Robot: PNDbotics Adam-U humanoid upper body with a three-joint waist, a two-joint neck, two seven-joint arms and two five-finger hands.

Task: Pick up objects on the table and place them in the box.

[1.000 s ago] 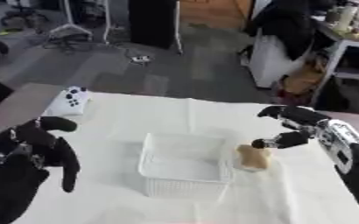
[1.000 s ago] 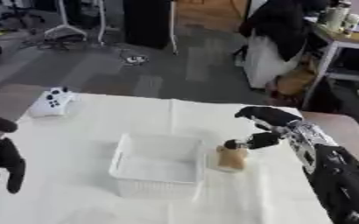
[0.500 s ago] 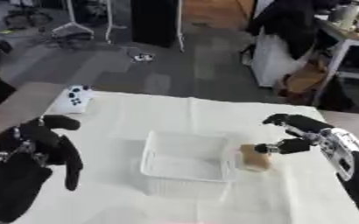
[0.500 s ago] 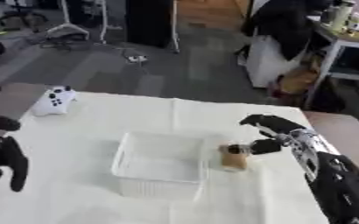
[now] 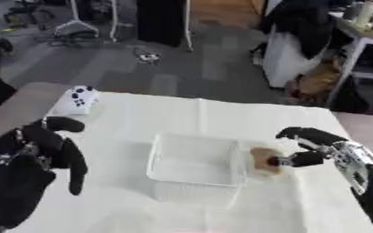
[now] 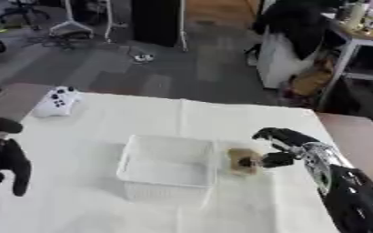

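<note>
A clear plastic box (image 5: 194, 164) stands in the middle of the white-covered table (image 5: 173, 113). Just right of it lies a small tan, roundish object (image 5: 262, 161). My right hand (image 5: 310, 146) reaches in from the right, its fingers arched over the tan object and its thumb held above it, fingers not closed round it. A white game controller (image 5: 74, 101) lies at the far left of the cloth. My left hand (image 5: 42, 150) rests at the lower left, fingers relaxed and holding nothing.
The table's far edge faces an office floor with chairs, a stand and a dark coat on a rack (image 5: 297, 27). A wooden strip of table (image 6: 361, 145) shows at the right beyond the cloth.
My right hand has dropped lower and closer to the tan object beside the box. The whole picture has shifted a little, so the camera moved. The left hand stays put.
</note>
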